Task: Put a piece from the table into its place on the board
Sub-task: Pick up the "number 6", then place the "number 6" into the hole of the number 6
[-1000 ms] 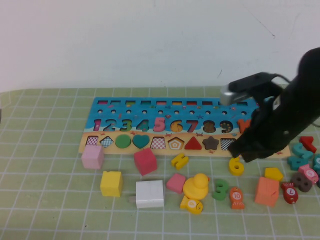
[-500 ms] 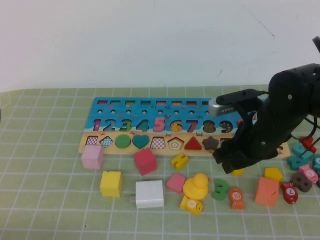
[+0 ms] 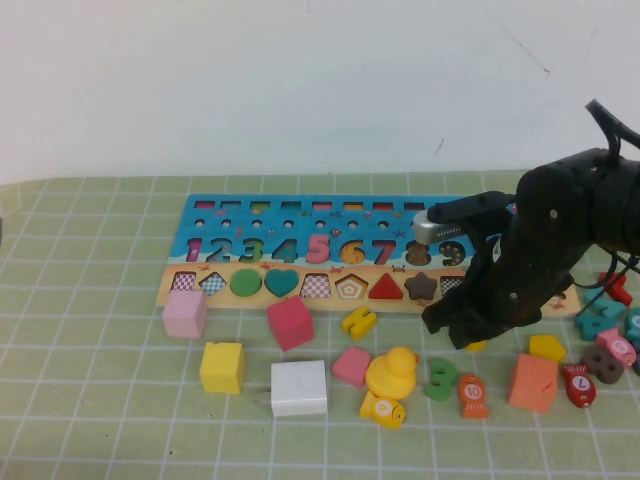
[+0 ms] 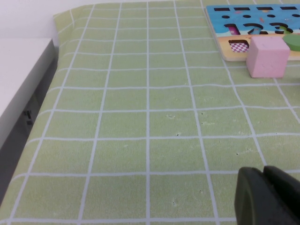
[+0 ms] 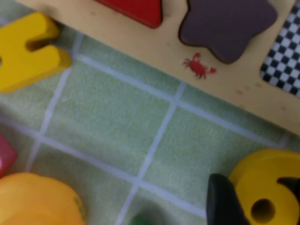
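The yellow numeral 6 (image 5: 269, 185) lies on the green mat just in front of the board (image 5: 234, 89), below its black-and-white checkered square. My right gripper (image 5: 255, 179) has one finger on each side of the 6 and is closing on it. In the high view the right gripper (image 3: 470, 335) covers the 6, and only a yellow sliver (image 3: 478, 346) shows. The long board (image 3: 400, 301) lies across the middle of the table, blue above and tan below. My left gripper (image 4: 266, 197) is shut and empty, high over bare mat far to the left of the board (image 4: 220, 18).
Loose pieces lie close round the right gripper: a yellow H-like piece (image 3: 358, 321), a yellow duck (image 3: 392, 372), a green 3 (image 3: 440, 379), an orange block (image 3: 533, 382) and a yellow pentagon (image 3: 547, 347). Pink (image 3: 185, 313), red (image 3: 290, 322), yellow (image 3: 222, 367) and white (image 3: 299, 387) cubes lie to the left.
My right arm has swung left and down over the yellow 6, which lay in plain sight a second ago and is now almost fully covered. The other pieces have not moved.
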`<move>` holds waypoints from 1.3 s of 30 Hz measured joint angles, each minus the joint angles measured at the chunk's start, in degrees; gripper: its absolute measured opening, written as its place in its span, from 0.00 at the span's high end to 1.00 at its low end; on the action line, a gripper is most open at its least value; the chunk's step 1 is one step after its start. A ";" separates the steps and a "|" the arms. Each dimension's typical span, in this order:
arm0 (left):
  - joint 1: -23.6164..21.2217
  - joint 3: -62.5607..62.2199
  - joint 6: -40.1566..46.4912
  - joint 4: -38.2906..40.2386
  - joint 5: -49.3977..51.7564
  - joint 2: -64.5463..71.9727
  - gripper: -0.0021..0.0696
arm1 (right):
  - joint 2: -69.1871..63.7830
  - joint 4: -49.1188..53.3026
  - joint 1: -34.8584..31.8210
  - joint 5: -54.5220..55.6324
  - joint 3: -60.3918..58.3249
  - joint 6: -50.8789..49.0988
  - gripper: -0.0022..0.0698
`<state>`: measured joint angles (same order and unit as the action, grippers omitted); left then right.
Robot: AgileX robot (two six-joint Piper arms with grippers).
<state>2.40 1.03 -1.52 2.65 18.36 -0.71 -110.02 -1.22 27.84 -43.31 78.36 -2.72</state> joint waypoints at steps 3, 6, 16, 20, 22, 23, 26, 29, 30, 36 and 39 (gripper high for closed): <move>0.00 0.00 0.00 0.00 0.00 0.00 0.97 | -0.12 -0.01 0.00 -0.08 0.26 0.00 0.59; 0.00 0.00 0.00 0.00 0.00 0.00 0.97 | -0.45 -0.78 0.00 -1.56 2.39 0.00 0.59; 0.00 0.00 0.00 0.00 0.00 0.00 0.97 | -4.13 -8.02 0.14 -2.49 19.93 0.00 0.59; 0.00 0.00 0.00 0.00 0.00 0.00 0.97 | -10.81 -8.14 1.25 -2.80 28.47 0.00 0.59; 0.00 0.00 0.00 0.00 0.00 0.00 0.97 | -14.17 -8.14 1.82 -3.54 32.57 0.00 0.59; 0.00 0.00 0.00 0.00 0.00 0.00 0.97 | -16.00 -8.14 2.11 -4.13 34.48 0.00 0.59; 0.00 0.00 0.00 0.00 0.00 -0.09 0.97 | -20.37 -8.14 2.65 -5.89 38.92 0.00 0.59; 0.00 0.00 0.00 0.00 0.00 -0.09 0.97 | -23.22 -8.03 2.89 -6.56 41.97 0.00 0.59; 0.00 0.00 0.00 0.00 0.00 -0.09 0.97 | -23.83 -8.03 2.89 -6.85 42.68 0.00 0.59; 0.00 0.00 0.00 0.00 0.00 -0.09 0.97 | -24.97 -7.39 2.89 -7.37 43.93 -0.21 0.59; 0.00 0.00 0.00 0.00 0.00 -0.09 0.97 | -25.10 -6.99 2.89 -7.59 44.02 -0.29 0.59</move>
<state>2.40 1.03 -1.52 2.65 18.36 -0.80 -135.12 -8.21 30.73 -50.89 122.38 -3.02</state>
